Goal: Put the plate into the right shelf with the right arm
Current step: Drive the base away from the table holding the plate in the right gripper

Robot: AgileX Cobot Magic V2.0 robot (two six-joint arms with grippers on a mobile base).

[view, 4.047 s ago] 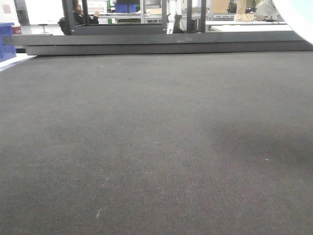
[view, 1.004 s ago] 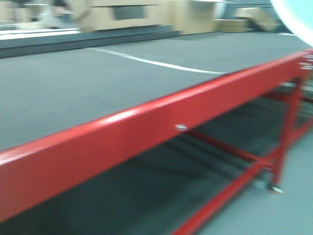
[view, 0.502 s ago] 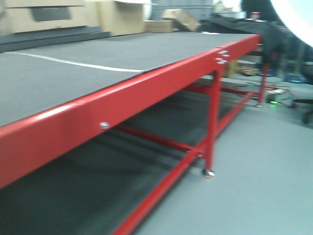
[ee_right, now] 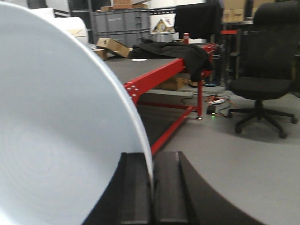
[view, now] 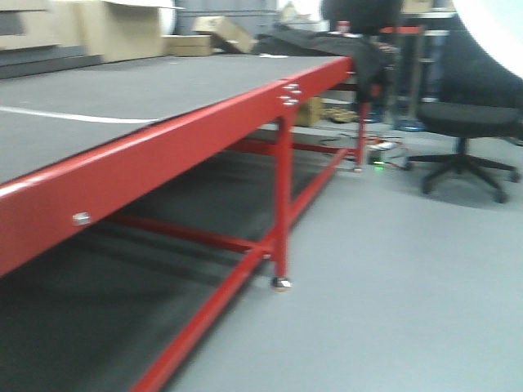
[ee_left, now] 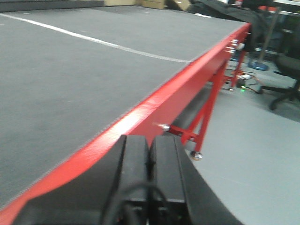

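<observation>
My right gripper (ee_right: 152, 161) is shut on the rim of the white plate (ee_right: 56, 131), which fills the left half of the right wrist view, held on edge. A curved edge of the plate (view: 498, 33) also shows at the top right of the front view. My left gripper (ee_left: 149, 146) is shut and empty, over the red edge of the table. The right shelf, the steel rack with blue bins, is out of view.
A red-framed table (view: 163, 147) with a dark grey top runs from the left foreground toward the back. A black office chair (view: 466, 122) stands on the grey floor at right. Black cloth (ee_right: 173, 49) lies on the table's far end; cardboard boxes (view: 122, 28) stand behind.
The view has swung to the right: the table has slid left, and the black chair and grey floor have come into sight. The plate stays in the right gripper.
</observation>
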